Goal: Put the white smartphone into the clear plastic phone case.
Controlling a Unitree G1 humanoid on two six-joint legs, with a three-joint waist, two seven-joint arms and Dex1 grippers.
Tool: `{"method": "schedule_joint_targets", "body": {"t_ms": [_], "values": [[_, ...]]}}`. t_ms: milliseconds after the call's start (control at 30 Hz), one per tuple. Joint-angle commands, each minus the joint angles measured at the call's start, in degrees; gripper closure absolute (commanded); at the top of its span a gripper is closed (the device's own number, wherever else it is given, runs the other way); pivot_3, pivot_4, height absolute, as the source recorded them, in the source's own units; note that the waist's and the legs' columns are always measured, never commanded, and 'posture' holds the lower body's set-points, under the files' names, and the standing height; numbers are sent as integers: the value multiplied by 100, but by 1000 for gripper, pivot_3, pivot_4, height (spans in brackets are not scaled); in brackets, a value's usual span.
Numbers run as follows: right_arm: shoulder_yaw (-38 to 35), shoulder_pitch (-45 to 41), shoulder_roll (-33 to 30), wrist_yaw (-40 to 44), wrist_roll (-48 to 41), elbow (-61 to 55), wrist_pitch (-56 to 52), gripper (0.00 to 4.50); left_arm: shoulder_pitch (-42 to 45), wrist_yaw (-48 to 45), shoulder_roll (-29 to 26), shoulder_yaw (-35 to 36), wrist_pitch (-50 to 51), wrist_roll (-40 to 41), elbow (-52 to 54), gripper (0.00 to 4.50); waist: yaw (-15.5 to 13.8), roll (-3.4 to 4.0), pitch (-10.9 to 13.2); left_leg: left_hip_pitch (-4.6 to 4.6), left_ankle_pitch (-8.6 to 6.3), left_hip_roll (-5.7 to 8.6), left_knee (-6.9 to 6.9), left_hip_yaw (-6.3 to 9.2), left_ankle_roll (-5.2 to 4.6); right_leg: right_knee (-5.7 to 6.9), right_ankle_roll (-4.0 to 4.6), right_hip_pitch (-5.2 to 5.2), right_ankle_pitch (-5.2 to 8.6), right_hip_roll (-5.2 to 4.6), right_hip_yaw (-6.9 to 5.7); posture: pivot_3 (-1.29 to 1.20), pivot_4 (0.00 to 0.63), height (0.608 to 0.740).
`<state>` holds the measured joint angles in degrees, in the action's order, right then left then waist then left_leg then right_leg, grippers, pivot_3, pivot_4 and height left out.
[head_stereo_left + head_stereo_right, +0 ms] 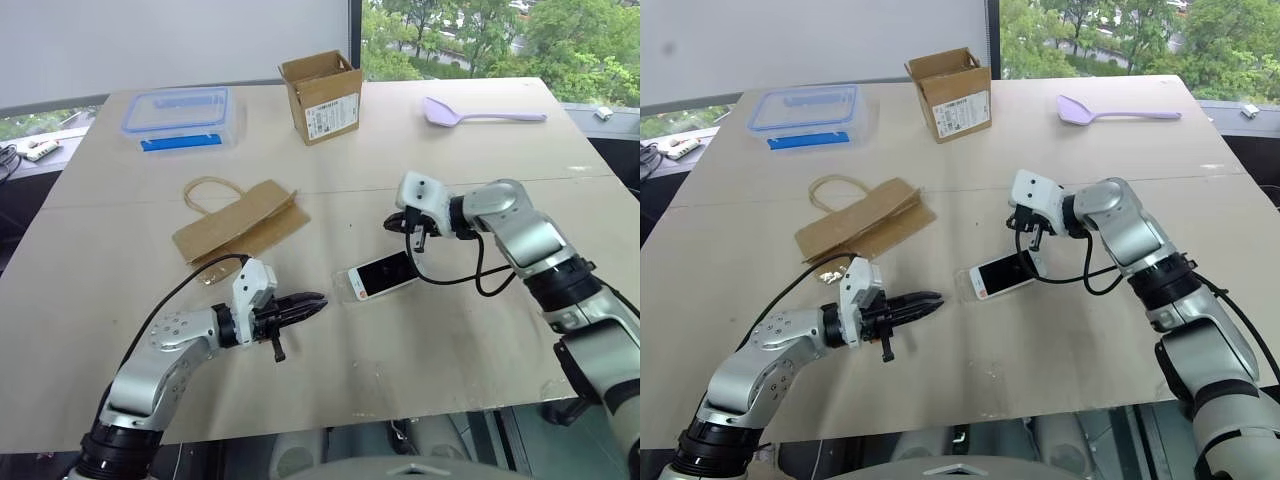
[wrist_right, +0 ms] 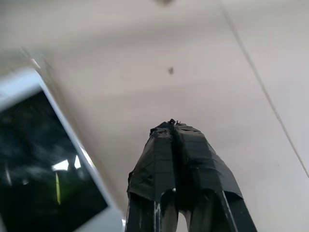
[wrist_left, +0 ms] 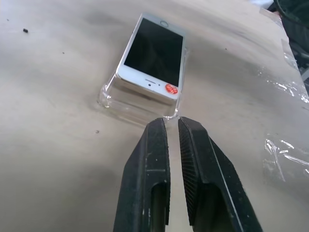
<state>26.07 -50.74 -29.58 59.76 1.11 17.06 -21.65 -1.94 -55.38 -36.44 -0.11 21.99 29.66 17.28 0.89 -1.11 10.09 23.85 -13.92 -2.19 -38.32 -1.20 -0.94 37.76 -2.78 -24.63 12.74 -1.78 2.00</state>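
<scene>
Here the white smartphone [image 3: 153, 57] lies screen up near the middle of the pale counter [image 1: 430, 350], resting partly on the clear plastic phone case [image 3: 137, 101]; its speaker end, marked with a small red sticker, sits raised over the case, whose glinting walls jut out past that end toward the left gripper, and the phone seems propped on the shell rather than seated flush in it, though the clear edges are hard to trace. The left gripper [image 1: 312, 305] hovers low just beside the case's exposed end, pointing at it, its jaws drawn narrow with only a slim gap between them and nothing held. The right gripper [image 1: 418, 240] hangs above the counter just past the phone's far end, angled downward, its jaws pressed together and empty; the right wrist view shows its taped tips over bare counter with the phone's dark screen just beside them. Farther off, a flattened brown paper bag [image 1: 240, 228] with loop handles lies on the left half of the counter. Toward the far edge stand an open cardboard box [image 1: 322, 98] with a printed label and a clear food box with a blue-rimmed lid [image 1: 178, 118], and a lilac plastic scoop [image 1: 480, 113] lies well to the right.
</scene>
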Motion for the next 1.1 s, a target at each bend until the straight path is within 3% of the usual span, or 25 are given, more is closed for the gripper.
{"method": "schedule_joint_targets", "body": {"t_ms": [33, 300, 700, 867, 1100], "values": [[158, -355, -22, 543, 222, 442, 615, 4500, -63, -37, 58, 69, -249, -60, -13, 4067, 1, 1, 1, 0, 0, 0, 1, 0, 0, 0, 0, 0, 0, 0, 0, 0, 150, 740], [88, -454, -252, 1730, 173, 751, 1144, 4500, -262, -53, 119, 93, -483, -133, -70, 4067, 2, 1, 1, -4, 0, -1, -2, 0, 0, 4, 1, 0, 0, 0, 0, 0, 150, 740], [-162, -91, -356, 1780, 114, 233, 1008, 4500, -167, -281, 175, 27, -840, -242, -538, 4067, -10, 2, 1, -5, 0, -1, -1, -1, 0, 7, 1, 0, 0, 0, 1, 0, 150, 740], [-131, 137, -576, 2187, -47, -228, 828, 4500, -83, -294, 180, -4, -764, -237, -504, 4067, -10, 2, 1, -5, 0, -1, -2, -1, 0, 7, 1, 0, 0, 0, 1, 0, 150, 740], [-464, 8, -511, 1900, -189, -319, 666, 4500, 36, -210, 181, -39, -594, -214, -382, 4067, 4, 1, 1, -8, 0, -1, -2, -1, 0, 10, 1, 0, 0, 2, 2, 0, 150, 740]]}}
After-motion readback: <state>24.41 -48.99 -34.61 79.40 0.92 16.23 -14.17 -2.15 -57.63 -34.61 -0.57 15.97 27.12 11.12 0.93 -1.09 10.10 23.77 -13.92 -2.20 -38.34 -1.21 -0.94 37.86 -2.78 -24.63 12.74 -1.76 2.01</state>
